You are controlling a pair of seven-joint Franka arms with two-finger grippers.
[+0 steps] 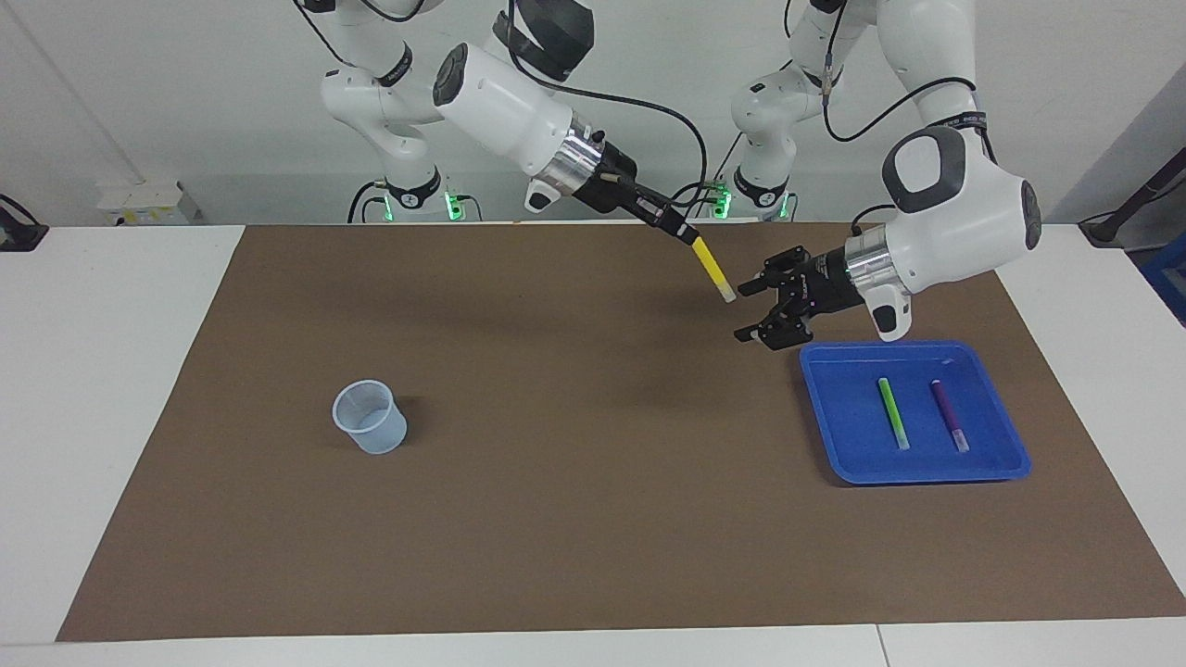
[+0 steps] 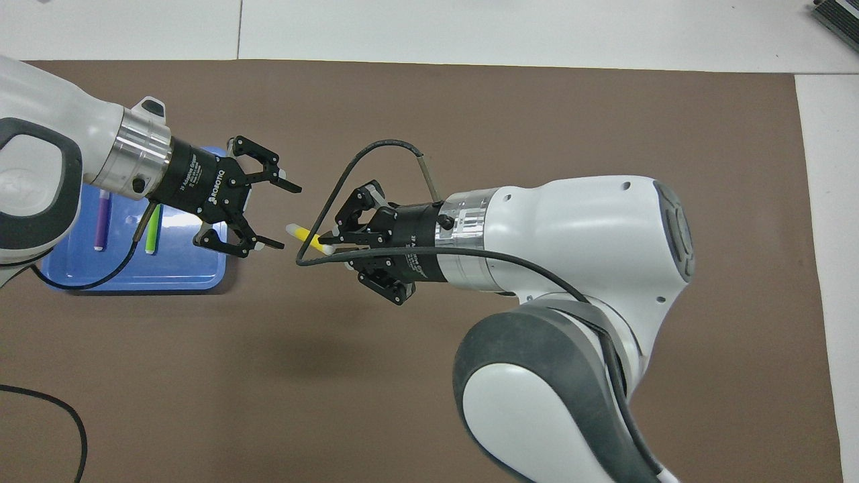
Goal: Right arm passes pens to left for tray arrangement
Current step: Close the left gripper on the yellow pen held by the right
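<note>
White worktop [image 1: 120, 371] carries a brown mat [image 1: 574, 482] before a pale wall [image 1: 185, 93]. Right claw [image 1: 687, 239] grips the yellow pen [image 1: 712, 269] above the mat. Left claw [image 1: 752, 310], fingers spread, hangs just beside the pen's tip. Green pen [image 1: 893, 412] and purple pen [image 1: 949, 415] lie in the blue tray [image 1: 834, 435]. Cup [image 1: 370, 417] stands toward the right arm's end.

- We count three pens: yellow pen [image 1: 712, 271] outside the tray [image 1: 834, 435], green pen [image 1: 893, 412] and purple pen [image 1: 950, 416] in it.
- We count one cup [image 1: 370, 417].
</note>
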